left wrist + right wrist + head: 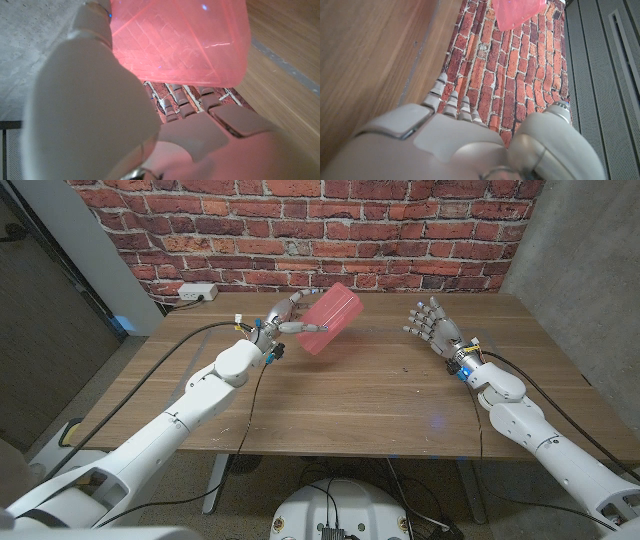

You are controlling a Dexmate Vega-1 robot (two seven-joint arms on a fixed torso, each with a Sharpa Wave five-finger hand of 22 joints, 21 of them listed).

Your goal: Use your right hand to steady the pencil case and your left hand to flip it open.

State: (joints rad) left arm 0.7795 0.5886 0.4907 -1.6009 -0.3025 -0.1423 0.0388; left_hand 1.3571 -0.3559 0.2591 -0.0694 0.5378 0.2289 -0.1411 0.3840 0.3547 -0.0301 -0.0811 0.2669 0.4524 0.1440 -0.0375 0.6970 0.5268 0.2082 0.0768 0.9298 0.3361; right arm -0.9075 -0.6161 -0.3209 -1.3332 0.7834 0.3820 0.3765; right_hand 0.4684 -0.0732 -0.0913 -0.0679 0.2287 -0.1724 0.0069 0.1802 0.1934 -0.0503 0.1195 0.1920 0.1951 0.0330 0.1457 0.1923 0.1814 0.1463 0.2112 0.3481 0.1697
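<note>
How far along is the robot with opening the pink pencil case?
Early stage. The left robot hand holds the pencil case tilted up at the table's far side. The right robot hand is open and apart from it, so steadying is left. Whether the case is open, I cannot tell.

The pencil case (330,319), a translucent pink-red plastic box, is tilted with one end raised, held off the wooden table's far middle part and close in front of the brick wall.

Translucent glossy plastic pencil case (332,319), matt wooden table (380,395)
</note>
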